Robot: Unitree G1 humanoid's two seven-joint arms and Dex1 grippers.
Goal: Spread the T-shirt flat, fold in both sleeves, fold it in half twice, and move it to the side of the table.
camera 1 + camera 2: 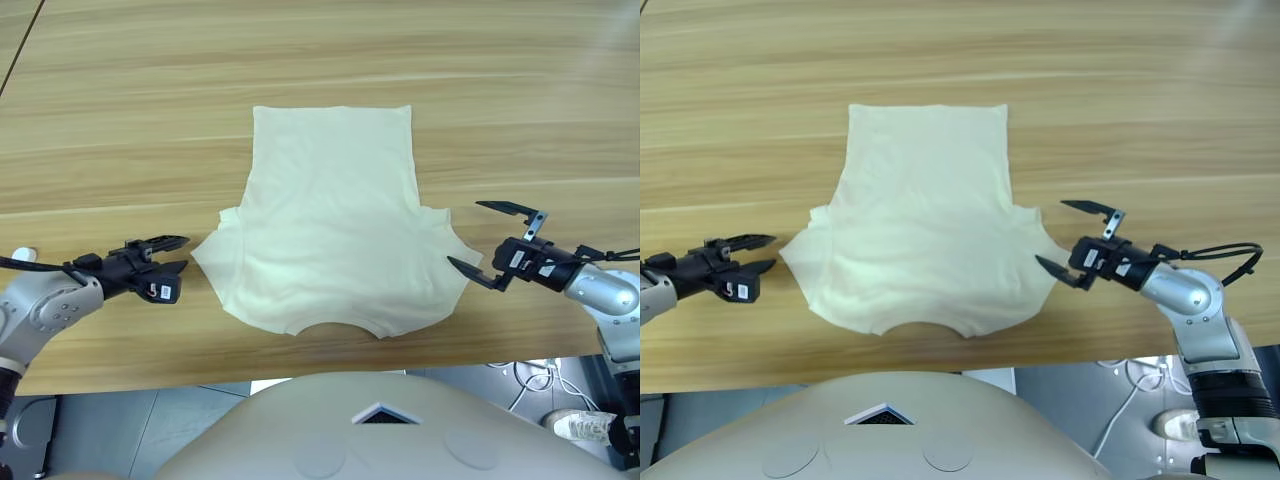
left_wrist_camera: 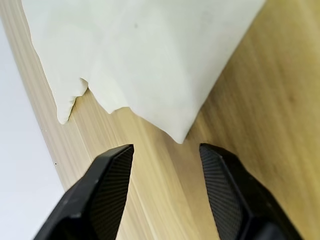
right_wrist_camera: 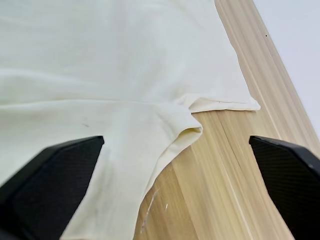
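T-shirt [image 1: 330, 230] lies flat mid-worktop [image 1: 120, 100], collar [image 1: 300, 327] twd robot nr front edge, hem [image 1: 332, 110] at far side. L sleeve [image 1: 212, 250] sticks out to L, R sleeve [image 1: 450, 235] to R. Just L of L sleeve tip: left claw [image 1: 185, 252], not touching. Just R of R sleeve: right claw [image 1: 465, 232], its nearer finger v. close to sleeve edge, contact can't tell. Shirt sits btwn both claws.

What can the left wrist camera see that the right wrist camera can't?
The left wrist view has the left gripper, open, with the pointy tip of the left sleeve just ahead of it. The right wrist view has the right gripper, open wide, facing the rumpled right sleeve. Both share the cream T-shirt lying on the wooden table.
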